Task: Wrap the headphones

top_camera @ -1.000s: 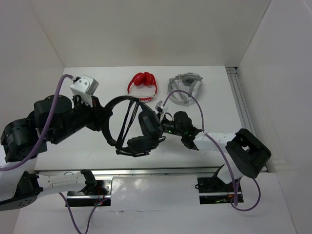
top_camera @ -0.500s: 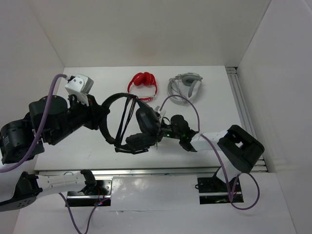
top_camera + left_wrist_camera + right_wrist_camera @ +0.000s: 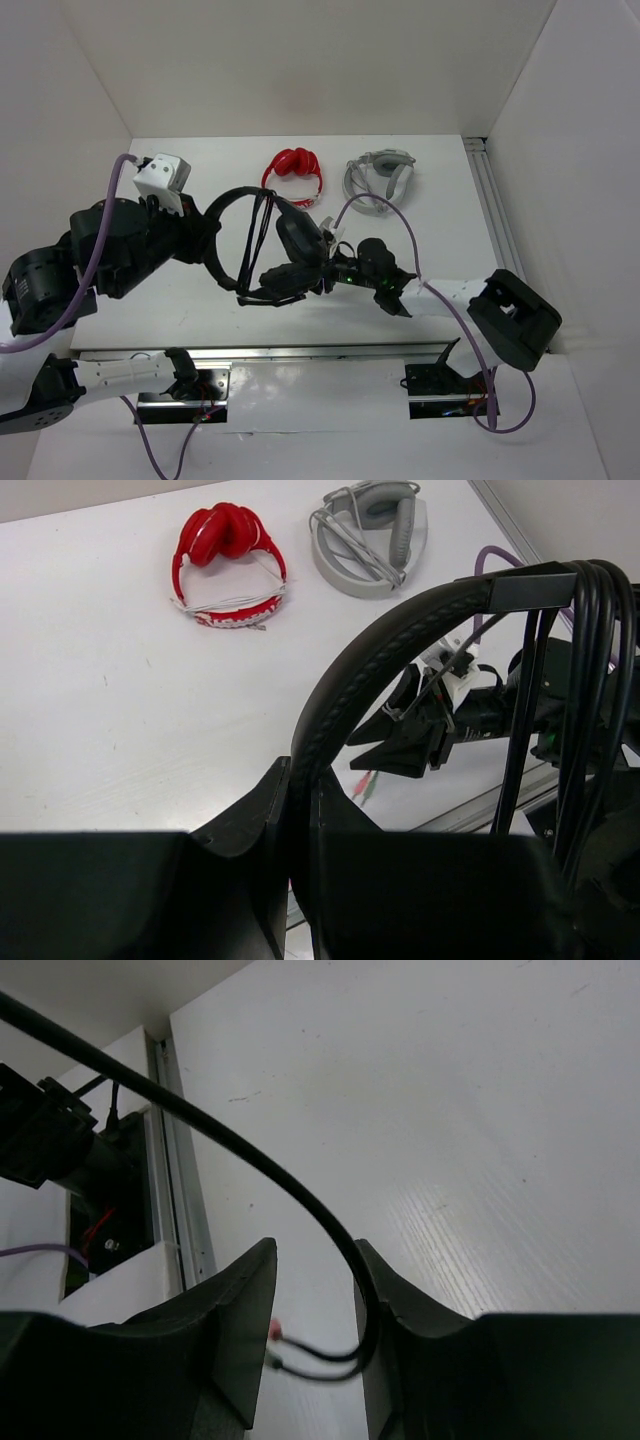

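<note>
Where the left arm reaches in over the bench [image 3: 440,200], the left end effector [image 3: 300,780] is clamped on the padded headband of the headphones [image 3: 225,215], the band pinched between its two fingers. This holds the set raised off the bench surface, left of centre in the top view.

- Headband: arcs up and to the right out of the grip. Several turns of the cable [image 3: 585,680] hang across it in parallel strands.
- Earcups: both hang at the right end of the set, one above the other in the top view.
- Red headphones [image 3: 293,170]: lying flat on the bench behind the held set, apart from it.
- Right end effector [image 3: 312,1260]: just beside the earcups. Jaws stand apart. One strand of cable runs down between the fingers and lies against the inner face of the right-hand one; it is not pinched.
- Cable end: two small plugs [image 3: 273,1345], one reddish and one greenish, show below the gap.
- Grey-white headphones [image 3: 380,180]: on the bench at back right, own cord bundled over them.
</note>
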You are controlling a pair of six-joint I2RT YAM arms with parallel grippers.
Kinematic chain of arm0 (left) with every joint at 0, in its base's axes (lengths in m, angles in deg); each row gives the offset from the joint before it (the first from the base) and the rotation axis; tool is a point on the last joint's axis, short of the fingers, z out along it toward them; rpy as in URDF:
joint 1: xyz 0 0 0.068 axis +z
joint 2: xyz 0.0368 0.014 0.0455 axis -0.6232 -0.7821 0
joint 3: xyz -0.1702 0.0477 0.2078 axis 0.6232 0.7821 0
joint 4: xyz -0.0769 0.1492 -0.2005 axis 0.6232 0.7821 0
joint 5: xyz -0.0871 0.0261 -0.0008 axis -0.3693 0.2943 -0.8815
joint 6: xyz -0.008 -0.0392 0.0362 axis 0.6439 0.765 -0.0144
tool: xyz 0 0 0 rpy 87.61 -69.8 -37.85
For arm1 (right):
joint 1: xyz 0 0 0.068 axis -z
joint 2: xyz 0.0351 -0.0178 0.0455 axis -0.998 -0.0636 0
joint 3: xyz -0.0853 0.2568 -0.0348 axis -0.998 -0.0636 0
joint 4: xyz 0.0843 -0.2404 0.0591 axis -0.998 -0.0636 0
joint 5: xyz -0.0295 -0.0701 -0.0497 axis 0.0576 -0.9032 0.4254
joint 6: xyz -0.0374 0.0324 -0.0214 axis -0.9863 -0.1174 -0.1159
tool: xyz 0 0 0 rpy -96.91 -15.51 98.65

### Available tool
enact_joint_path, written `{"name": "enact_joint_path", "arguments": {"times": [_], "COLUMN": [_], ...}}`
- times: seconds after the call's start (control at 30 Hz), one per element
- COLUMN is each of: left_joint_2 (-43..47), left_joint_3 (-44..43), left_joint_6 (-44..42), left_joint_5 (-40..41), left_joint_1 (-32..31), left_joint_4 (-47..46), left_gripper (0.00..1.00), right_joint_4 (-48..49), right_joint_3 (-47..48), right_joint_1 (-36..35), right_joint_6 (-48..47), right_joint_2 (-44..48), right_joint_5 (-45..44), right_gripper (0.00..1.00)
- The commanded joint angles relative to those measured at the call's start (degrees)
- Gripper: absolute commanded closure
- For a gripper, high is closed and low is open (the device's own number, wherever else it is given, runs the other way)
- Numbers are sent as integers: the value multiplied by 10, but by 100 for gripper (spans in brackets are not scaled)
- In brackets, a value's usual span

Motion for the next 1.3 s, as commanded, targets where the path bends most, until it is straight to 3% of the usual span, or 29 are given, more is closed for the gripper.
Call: {"name": "enact_joint_path", "arguments": {"times": [0.0, 0.3, 0.5, 0.6, 0.97, 1.27], "left_joint_2": [11, 16, 16, 21, 27, 32], "left_joint_3": [-7, -18, -12, 0, 12, 7], "left_joint_6": [20, 25, 25, 30, 30, 36], "left_joint_5": [23, 10, 4, 4, -1, -6], "left_joint_1": [-1, -1, -1, -1, -1, -1], "left_joint_4": [-54, -49, -49, -49, -60, -66], "left_gripper": [100, 100, 100, 100, 100, 100], "right_joint_4": [22, 54, 75, 83, 132, 181], "right_joint_3": [-8, -14, 9, 20, 20, 7], "right_joint_1": [-5, -11, -11, -11, -11, -22], "right_joint_6": [3, 3, 8, 14, 44, 65], "right_joint_2": [16, -20, -48, -48, -62, -104], "right_joint_5": [-5, -17, -29, -29, -5, -29], "right_gripper": [59, 64, 53, 40, 33, 35]}}
